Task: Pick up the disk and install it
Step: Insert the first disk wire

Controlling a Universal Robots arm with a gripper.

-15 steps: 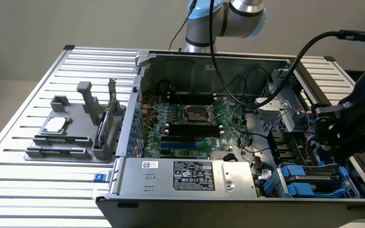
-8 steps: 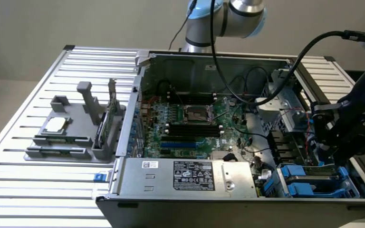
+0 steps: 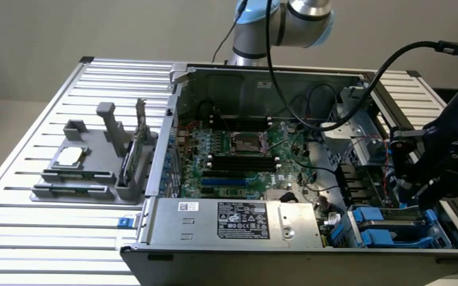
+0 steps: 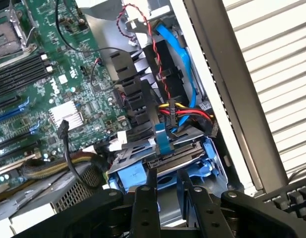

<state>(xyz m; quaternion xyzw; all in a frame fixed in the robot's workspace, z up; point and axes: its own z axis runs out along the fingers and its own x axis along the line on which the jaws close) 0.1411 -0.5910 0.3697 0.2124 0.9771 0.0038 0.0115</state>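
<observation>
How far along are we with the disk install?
Looks done: the disk already lies in its blue carrier, in the drive bay at the case's corner, on the exterior view's right. In hand: the gripper hangs right at the disk's near edge. Left: I cannot tell whether the disk is pushed fully home or has been let go.

The disk [image 4: 173, 154] is grey with blue edging, the motherboard [image 3: 237, 156] green, the pincer [image 4: 166, 177] black.
</observation>
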